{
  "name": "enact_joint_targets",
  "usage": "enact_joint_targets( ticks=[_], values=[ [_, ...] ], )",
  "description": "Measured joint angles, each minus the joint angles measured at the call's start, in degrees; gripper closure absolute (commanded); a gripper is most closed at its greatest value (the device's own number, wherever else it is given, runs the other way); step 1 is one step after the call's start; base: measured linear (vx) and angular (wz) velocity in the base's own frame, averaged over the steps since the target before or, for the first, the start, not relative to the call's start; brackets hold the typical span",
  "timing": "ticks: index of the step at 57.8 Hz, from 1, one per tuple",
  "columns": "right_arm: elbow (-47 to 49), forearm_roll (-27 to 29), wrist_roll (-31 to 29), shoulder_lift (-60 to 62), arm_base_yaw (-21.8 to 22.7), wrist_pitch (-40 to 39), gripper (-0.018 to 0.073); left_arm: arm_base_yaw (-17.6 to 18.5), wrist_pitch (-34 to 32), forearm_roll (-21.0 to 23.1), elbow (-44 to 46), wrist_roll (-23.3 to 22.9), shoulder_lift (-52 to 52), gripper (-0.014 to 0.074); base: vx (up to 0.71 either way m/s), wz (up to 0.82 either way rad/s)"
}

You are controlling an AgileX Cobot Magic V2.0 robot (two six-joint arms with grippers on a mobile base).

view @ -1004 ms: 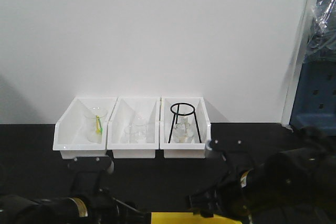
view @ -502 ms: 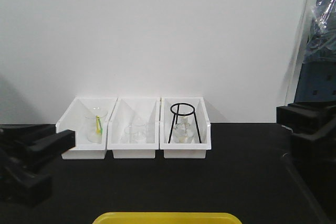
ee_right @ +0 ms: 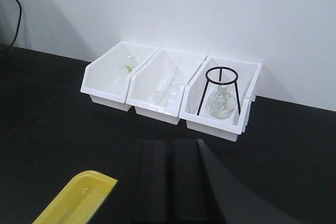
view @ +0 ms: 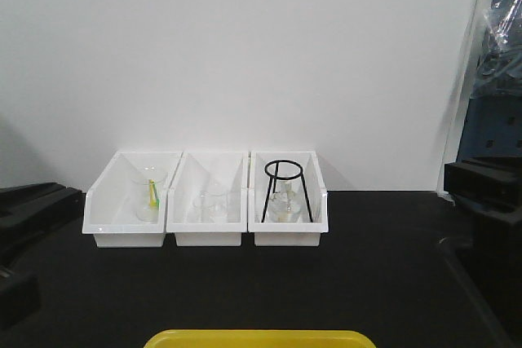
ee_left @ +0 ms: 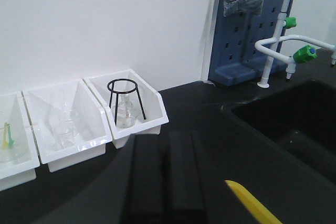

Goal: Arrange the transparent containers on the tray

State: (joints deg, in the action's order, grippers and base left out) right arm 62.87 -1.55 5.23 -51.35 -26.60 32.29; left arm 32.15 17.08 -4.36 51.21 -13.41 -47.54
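Observation:
The transparent containers are in view in every frame. The yellow tray [view: 261, 337] shows only its far rim at the bottom of the front view. One corner of the tray [ee_left: 253, 203] appears right of my left gripper [ee_left: 167, 136], whose black fingers lie together, shut and empty. The tray [ee_right: 79, 196] sits left of my right gripper [ee_right: 170, 144], also shut with nothing between its fingers. In the front view the left gripper [view: 37, 199] is at the left edge and the right gripper [view: 483, 178] at the right edge, both well apart from the tray.
Three white open-front bins [view: 208, 238] stand against the back wall, holding a beaker with a green stick [view: 148, 193], small beakers [view: 210, 204], and a flask under a black tripod stand [view: 286, 189]. A sink [ee_left: 294, 124], faucets [ee_left: 273, 45] and a blue pegboard [ee_left: 247, 30] lie to the right.
Both arms have drawn back from low over the table's front middle to the left and right edges. The tray's rim now shows uncovered.

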Motion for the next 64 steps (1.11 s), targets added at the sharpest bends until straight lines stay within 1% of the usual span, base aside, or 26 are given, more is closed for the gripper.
enact_joint_targets(
  ticks=[11,16,20,25,30,35,38,41,46,54,58,64],
  values=[
    [0.0,0.0,0.0,0.0,0.0,0.1,0.0572,0.0,0.0,-0.1,0.0,0.1,0.0,0.0489,0.0,0.0],
    [0.0,0.0,0.0,0.0,0.0,0.1,0.0572,0.0,0.6,-1.3,-0.1,0.2,0.1,0.0489,0.0,0.0],
    [0.0,0.0,0.0,0.0,0.0,0.1,0.0572,0.0,1.5,-3.2,-1.1,0.2,1.0,0.0489,0.0,0.0],
    [0.0,0.0,0.0,0.0,0.0,0.1,0.0572,-0.1,0.9,-5.6,-5.5,0.1,3.7,0.05,0.0,0.0],
    [0.0,0.0,0.0,0.0,0.0,0.1,0.0572,-1.8,-2.5,-6.8,-12.6,0.0,8.3,0.0531,0.0,0.0],
    [0.0,0.0,0.0,0.0,0.0,0.1,0.0572,-5.7,-7.6,-7.1,-22.2,0.0,15.6,0.058,0.0,0.0],
    [0.0,0.0,0.0,0.0,0.0,0.1,0.0572,-8.3,-9.0,-7.1,-26.9,0.0,20.2,0.0607,0.0,0.0],
    [0.0,0.0,0.0,0.0,0.0,0.1,0.0572,-11.3,-9.3,-7.1,-31.1,0.0,24.8,0.0606,0.0,0.0],
    [0.0,0.0,0.0,0.0,0.0,0.1,0.0572,-16.5,-7.9,-7.1,-36.8,0.0,31.8,0.0605,0.0,0.0],
    [0.0,0.0,0.0,0.0,0.0,0.1,0.0572,-23.6,-2.1,-7.1,-43.7,0.0,43.0,0.0605,0.0,0.0],
    [0.0,0.0,0.0,0.0,0.0,0.1,0.0572,-26.0,0.1,-7.1,-47.4,0.0,46.9,0.0605,0.0,0.0],
    [0.0,0.0,0.0,0.0,0.0,0.1,0.0572,-28.1,0.7,-6.4,-52.4,0.0,48.0,0.0605,0.0,0.01]
  ],
)
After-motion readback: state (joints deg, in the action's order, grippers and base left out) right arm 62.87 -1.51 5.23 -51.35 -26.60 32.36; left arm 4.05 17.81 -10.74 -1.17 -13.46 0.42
